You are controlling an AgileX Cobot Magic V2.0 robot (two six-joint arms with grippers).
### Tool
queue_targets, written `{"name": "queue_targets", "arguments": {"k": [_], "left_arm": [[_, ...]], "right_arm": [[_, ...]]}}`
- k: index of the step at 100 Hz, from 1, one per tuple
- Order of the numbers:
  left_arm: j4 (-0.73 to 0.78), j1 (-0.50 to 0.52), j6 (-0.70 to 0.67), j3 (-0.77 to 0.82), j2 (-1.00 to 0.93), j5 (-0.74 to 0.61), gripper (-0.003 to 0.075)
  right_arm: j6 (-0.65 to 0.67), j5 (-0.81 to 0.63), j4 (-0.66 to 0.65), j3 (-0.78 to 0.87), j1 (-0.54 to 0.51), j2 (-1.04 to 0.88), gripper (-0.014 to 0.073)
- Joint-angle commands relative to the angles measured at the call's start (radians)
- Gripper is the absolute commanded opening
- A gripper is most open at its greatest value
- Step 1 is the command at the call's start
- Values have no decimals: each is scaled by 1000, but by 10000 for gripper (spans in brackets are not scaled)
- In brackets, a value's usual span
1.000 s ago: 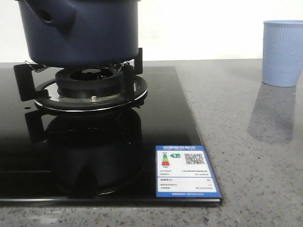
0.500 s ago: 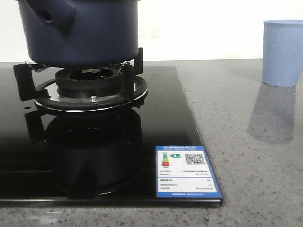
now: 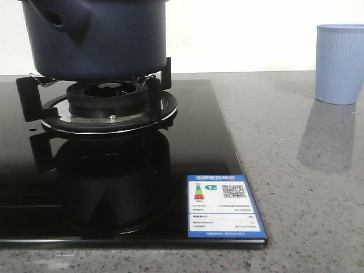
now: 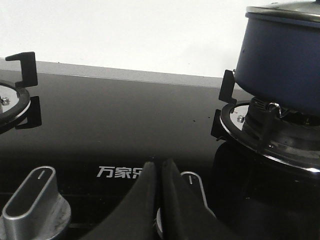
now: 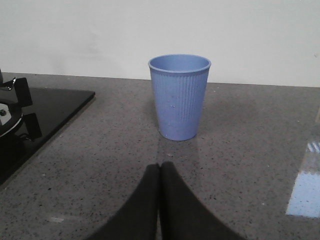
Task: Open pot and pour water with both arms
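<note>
The dark navy-blue pot (image 3: 96, 40) sits on the gas burner's black supports, its stubby holed handle (image 3: 65, 17) toward the left. In the left wrist view the pot (image 4: 280, 60) shows with a metal-rimmed lid on top. My left gripper (image 4: 159, 164) is shut and empty, low over the hob's front edge by the knobs, apart from the pot. My right gripper (image 5: 160, 166) is shut and empty over the grey counter, short of the pale blue ribbed cup (image 5: 179, 97). Neither gripper shows in the front view.
The black glass hob (image 3: 193, 142) carries a blue energy label (image 3: 223, 206) at its front right corner. Two silver knobs (image 4: 35, 197) and a second burner's support (image 4: 25, 67) lie on the hob. The cup (image 3: 340, 63) stands on the speckled counter, right of the hob.
</note>
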Motion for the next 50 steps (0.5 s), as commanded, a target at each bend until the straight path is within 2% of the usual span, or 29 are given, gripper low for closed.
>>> {"name": "queue_targets", "arguments": {"k": [1, 8, 13, 16, 21, 26, 36, 50], "left_arm": [[-5, 4, -7, 32, -27, -77, -19], [-5, 4, -7, 32, -27, -77, -19], [-5, 4, -7, 32, -27, -77, -19], [-5, 4, -7, 32, -27, -77, -19], [-5, 4, -7, 32, -27, -77, -19], [-5, 4, -7, 32, -27, -77, -19], [-5, 4, -7, 32, -27, -77, -19], [-5, 4, -7, 32, -27, -77, -19]], "right_arm": [[-26, -72, -9, -27, -5, 10, -56], [-28, -117, -11, -12, -5, 10, -56], [-68, -169, 37, 15, -5, 10, -56], [-154, -199, 107, 33, -5, 10, -56], [-323, -242, 323, 66, -7, 10, -56], [-458, -300, 461, 107, -7, 10, -56], [-481, -397, 460, 159, -15, 2, -56], [-457, -392, 451, 203, -89, -43, -56]]}}
